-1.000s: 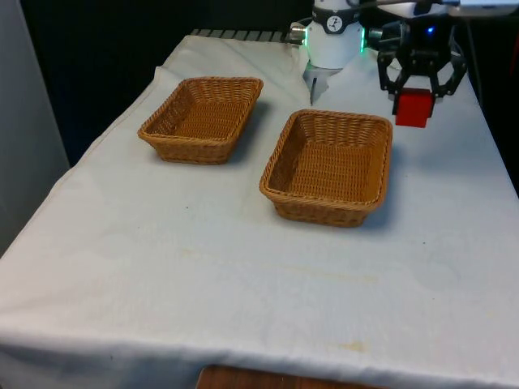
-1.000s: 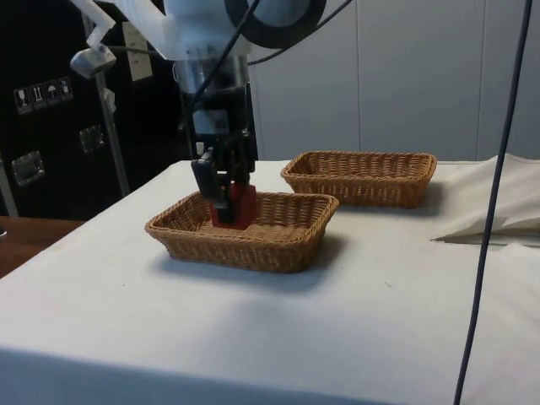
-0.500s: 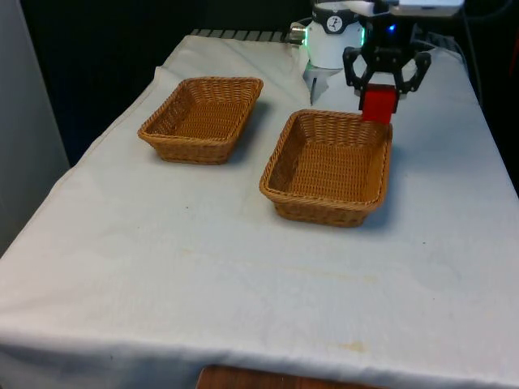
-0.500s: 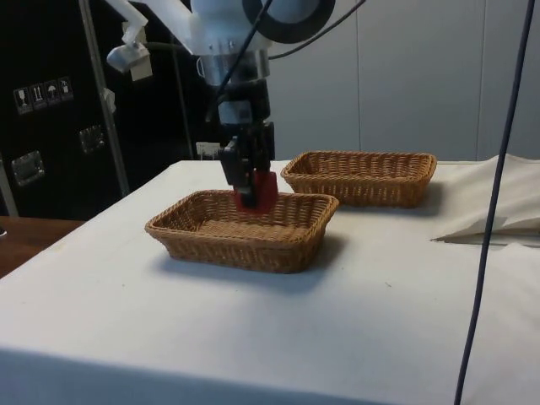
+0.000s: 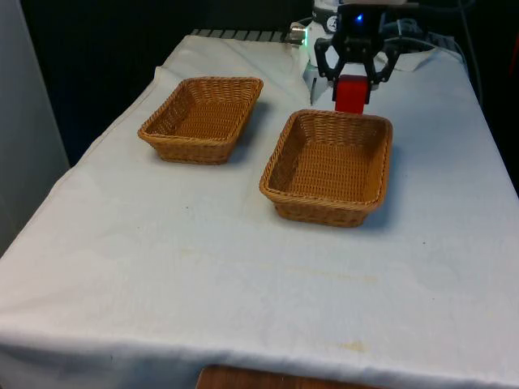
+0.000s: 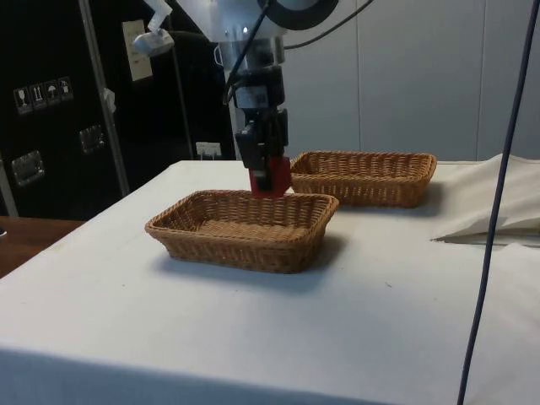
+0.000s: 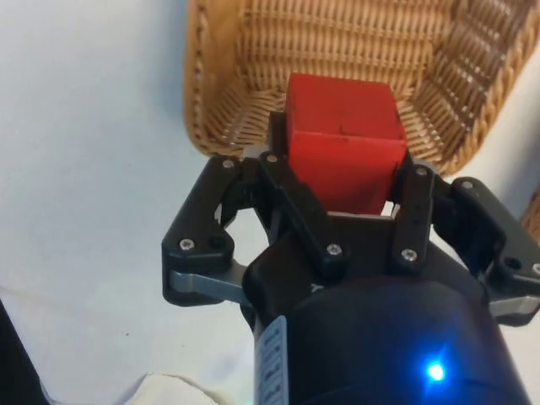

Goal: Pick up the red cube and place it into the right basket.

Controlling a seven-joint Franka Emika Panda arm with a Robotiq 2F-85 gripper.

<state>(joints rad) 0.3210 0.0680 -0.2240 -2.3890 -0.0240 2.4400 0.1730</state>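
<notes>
The gripper [image 5: 352, 81] has its jaws clamped on the red cube [image 5: 351, 94], held in the air just over the far rim of the wicker basket on the front view's right [image 5: 332, 166]; side view puts the cube [image 6: 272, 175] above that basket's far edge [image 6: 245, 228], between the two baskets, not yet over the middle. Wrist view shows the cube [image 7: 344, 139] gripped on two opposite faces with the basket's woven corner [image 7: 253, 93] below it. Step in hand, as I read it: carry and drop. To do it well, bring the cube on to the front view's left, over the left basket's centre, lower it inside the walls before letting go, and keep it clear of the rim so it doesn't catch or bounce out onto the cloth. Second wicker basket [image 5: 202, 118] sits on the front view's left, a bit farther back, apart from the first, nothing in it. Table [image 5: 243, 275] under a white cloth, a few faint stains near the front edge, cloth bunched at the far side in the side view. Dark cabinets [image 6: 51, 110] behind, pale wall panels [image 6: 405, 76] beside them.
</notes>
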